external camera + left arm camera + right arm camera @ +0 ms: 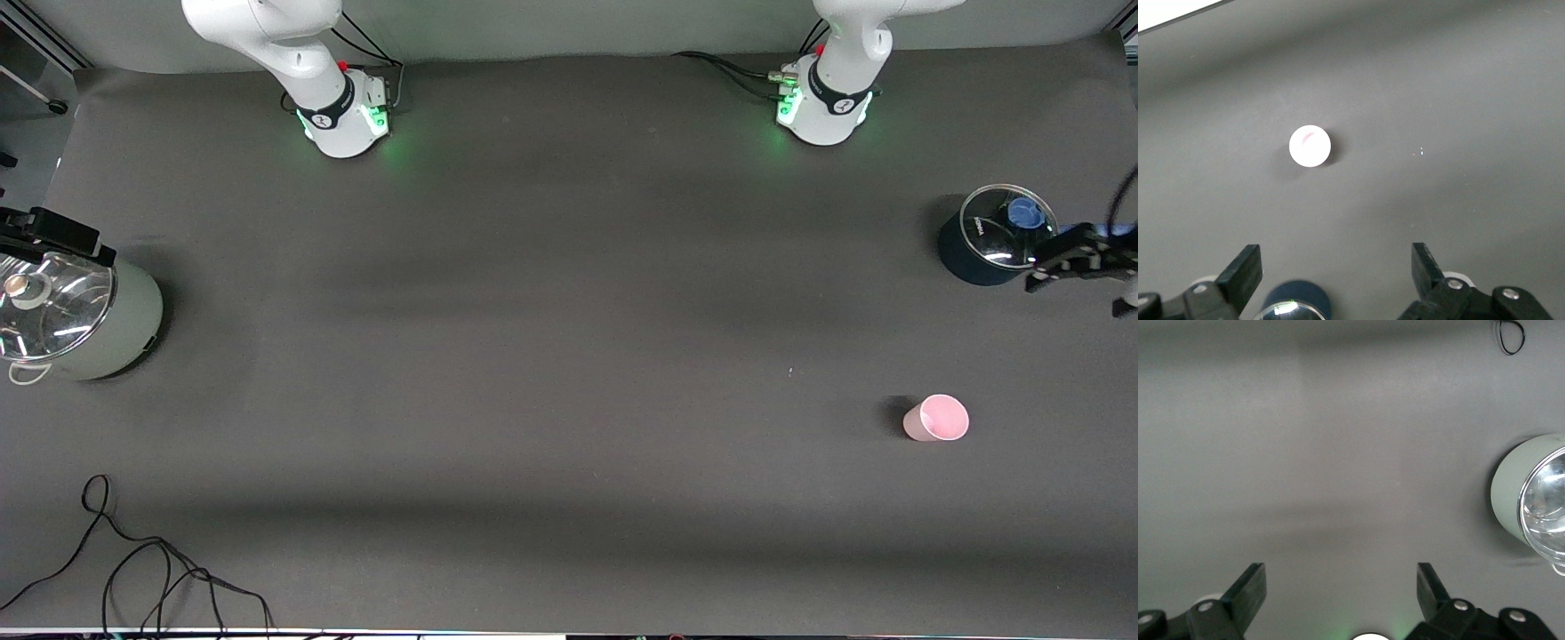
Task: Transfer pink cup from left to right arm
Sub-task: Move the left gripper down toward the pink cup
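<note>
The pink cup (936, 418) stands upright on the dark table toward the left arm's end, nearer to the front camera than the dark blue pot. It shows from above in the left wrist view (1309, 145). My left gripper (1040, 265) hangs beside the dark blue pot, up in the air and apart from the cup. In its own view the left gripper (1336, 263) is open and empty. My right gripper (1340, 583) is open and empty, high over bare table near its base. It is at the left edge of the front view.
A dark blue pot (982, 253) with a glass lid stands at the left arm's end and shows in the left wrist view (1293, 303). A pale grey-green pot (116, 324) with a glass lid stands at the right arm's end. Black cables (151, 569) lie near the front edge.
</note>
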